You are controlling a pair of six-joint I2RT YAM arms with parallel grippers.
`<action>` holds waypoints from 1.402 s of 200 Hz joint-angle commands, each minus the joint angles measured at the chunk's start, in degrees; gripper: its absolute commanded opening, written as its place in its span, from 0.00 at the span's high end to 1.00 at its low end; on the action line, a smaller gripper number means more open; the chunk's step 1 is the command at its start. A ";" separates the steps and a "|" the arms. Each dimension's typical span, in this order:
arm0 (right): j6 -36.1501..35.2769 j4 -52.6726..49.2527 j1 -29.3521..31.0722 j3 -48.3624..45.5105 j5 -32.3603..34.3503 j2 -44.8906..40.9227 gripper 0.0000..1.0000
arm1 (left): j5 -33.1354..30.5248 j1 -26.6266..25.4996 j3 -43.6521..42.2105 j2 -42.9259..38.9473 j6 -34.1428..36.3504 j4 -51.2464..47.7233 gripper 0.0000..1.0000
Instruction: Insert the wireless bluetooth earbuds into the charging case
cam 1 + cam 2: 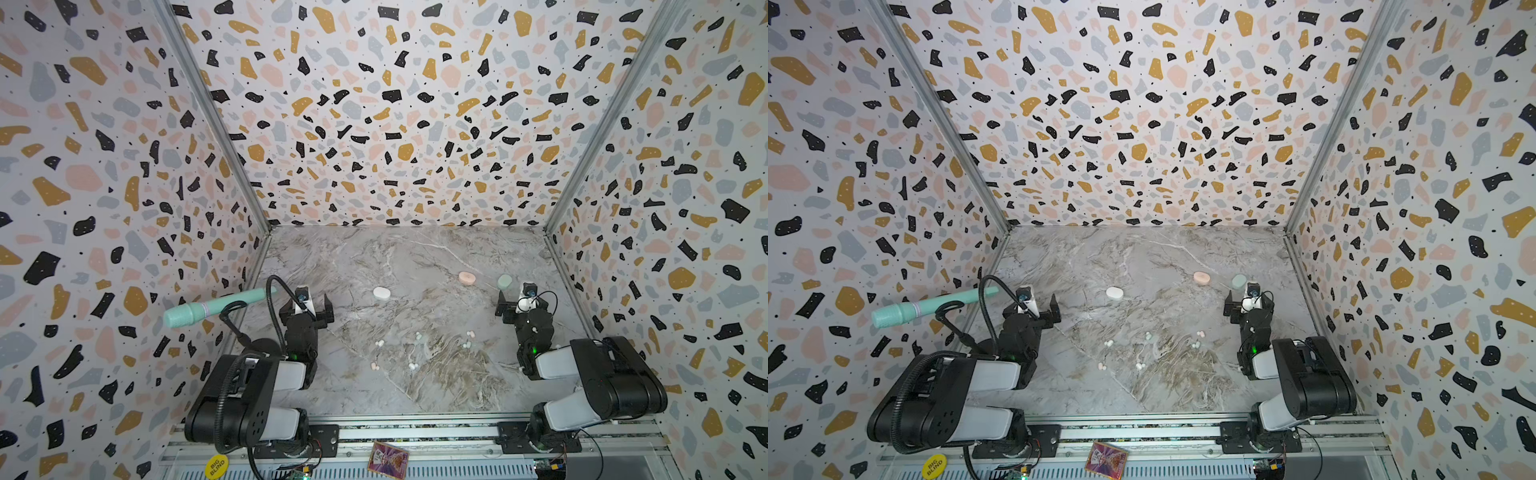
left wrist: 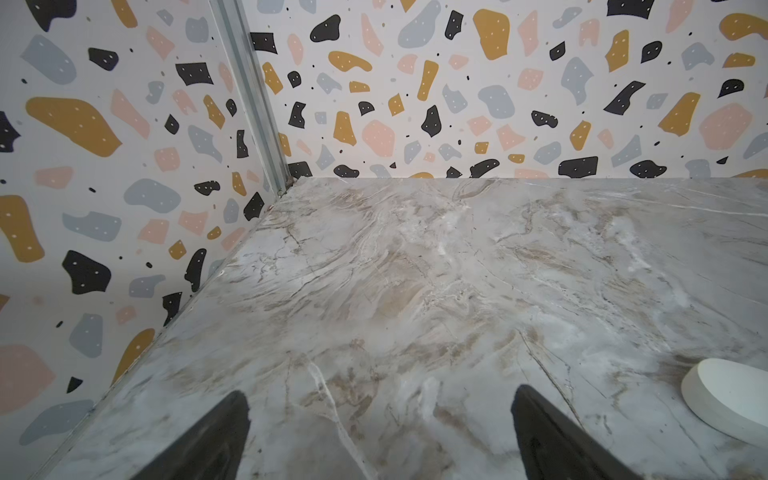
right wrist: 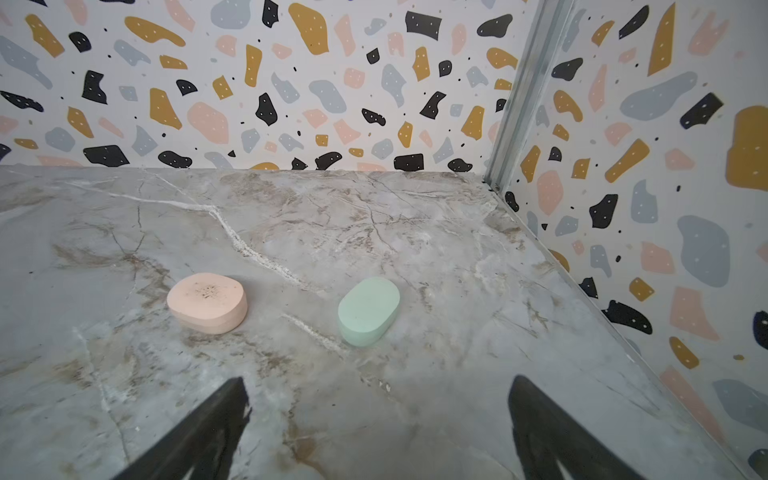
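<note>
Three pebble-shaped charging cases lie shut on the marble table: a white case [image 1: 381, 293] [image 1: 1114, 293] [image 2: 731, 399], a pink case [image 1: 467, 277] [image 1: 1201, 277] [image 3: 207, 302] and a mint case [image 1: 504, 281] [image 1: 1239, 281] [image 3: 369, 311]. The earbuds lie loose in pairs mid-table: white earbuds [image 1: 379, 343] [image 1: 1108, 343], pink earbuds [image 1: 374, 366] [image 1: 1101, 366], more white ones [image 1: 412, 366], mint ones [image 1: 417, 335], and others [image 1: 470, 333]. My left gripper [image 1: 308, 300] [image 1: 1032, 305] [image 2: 379, 392] is open and empty, left of the white case. My right gripper [image 1: 521, 301] [image 1: 1249, 301] [image 3: 377, 380] is open and empty, just short of the mint case.
A mint microphone [image 1: 208, 309] [image 1: 926, 308] on a black gooseneck juts in over the left wall edge beside my left arm. Terrazzo-patterned walls close the table on three sides. A playing card [image 1: 388, 459] and a yellow disc [image 1: 216, 466] lie on the front rail.
</note>
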 commanded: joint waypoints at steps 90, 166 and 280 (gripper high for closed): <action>0.61 1.22 0.06 -0.18 0.46 -0.34 0.01 | -0.48 0.27 -0.01 0.07 -0.14 3.74 0.00; 0.61 1.13 0.06 -0.13 0.46 -0.26 0.01 | -0.53 0.31 -0.01 0.05 -0.08 3.65 0.00; 6.52 -47.21 0.46 20.82 4.76 -14.16 0.01 | 0.76 -0.58 20.29 -10.44 -2.36 -39.94 0.00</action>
